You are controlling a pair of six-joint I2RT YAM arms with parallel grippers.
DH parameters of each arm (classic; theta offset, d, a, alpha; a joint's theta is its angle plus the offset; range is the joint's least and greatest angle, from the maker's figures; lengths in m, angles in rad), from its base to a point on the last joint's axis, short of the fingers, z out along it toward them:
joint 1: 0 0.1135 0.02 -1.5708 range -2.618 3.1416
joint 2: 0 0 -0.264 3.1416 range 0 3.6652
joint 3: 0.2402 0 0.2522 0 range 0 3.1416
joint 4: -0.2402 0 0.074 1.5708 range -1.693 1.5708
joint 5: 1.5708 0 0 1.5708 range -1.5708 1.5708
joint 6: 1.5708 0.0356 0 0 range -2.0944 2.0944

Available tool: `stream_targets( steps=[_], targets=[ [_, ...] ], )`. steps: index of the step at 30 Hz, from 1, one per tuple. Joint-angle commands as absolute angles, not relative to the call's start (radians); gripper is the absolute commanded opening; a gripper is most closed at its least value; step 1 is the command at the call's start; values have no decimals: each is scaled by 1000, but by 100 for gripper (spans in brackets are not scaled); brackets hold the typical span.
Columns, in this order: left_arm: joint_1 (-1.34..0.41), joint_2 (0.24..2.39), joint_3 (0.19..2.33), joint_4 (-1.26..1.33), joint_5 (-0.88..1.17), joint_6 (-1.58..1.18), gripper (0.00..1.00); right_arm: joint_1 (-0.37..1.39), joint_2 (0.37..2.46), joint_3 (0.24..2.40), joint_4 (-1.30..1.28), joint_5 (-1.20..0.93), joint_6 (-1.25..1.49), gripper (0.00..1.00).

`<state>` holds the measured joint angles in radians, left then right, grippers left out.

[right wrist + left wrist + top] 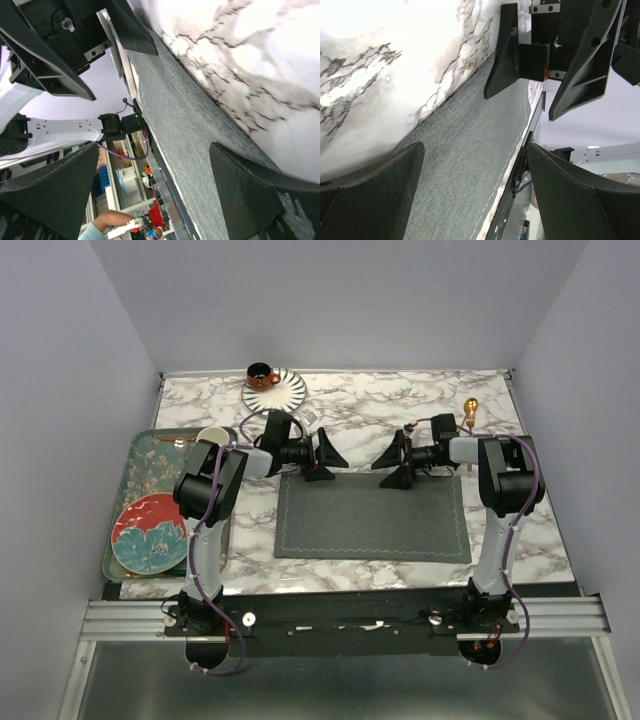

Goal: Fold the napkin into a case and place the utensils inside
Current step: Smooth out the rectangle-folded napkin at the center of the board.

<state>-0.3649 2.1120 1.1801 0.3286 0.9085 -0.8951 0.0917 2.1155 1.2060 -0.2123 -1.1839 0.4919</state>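
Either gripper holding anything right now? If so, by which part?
Nothing is held. The left gripper and right gripper are both open and empty, at the far edge of the flat napkin.

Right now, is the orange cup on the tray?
No, the orange cup stands on the striped saucer at the far edge, apart from the tray.

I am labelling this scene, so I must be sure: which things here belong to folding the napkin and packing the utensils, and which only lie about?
For the job: napkin, lying flat; gold utensil; left gripper and right gripper, both open.
Lying about: orange cup on striped saucer; tray holding a red and teal plate.
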Motion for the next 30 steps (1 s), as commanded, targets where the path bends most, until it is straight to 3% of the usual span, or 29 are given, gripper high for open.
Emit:
stream_targets(
  steps=[1, 15, 30],
  targets=[
    [-345, 2129, 1143, 287, 913, -836, 95, 31, 2146, 1244, -330, -1152, 398, 100],
    [-324, 2129, 1129, 236, 904, -781, 94, -195, 2181, 1357, -788, -1085, 13, 100],
    [-314, 2121, 1123, 221, 908, -767, 94, -341, 2238, 1408, -905, -1019, -18, 100]
  ],
)
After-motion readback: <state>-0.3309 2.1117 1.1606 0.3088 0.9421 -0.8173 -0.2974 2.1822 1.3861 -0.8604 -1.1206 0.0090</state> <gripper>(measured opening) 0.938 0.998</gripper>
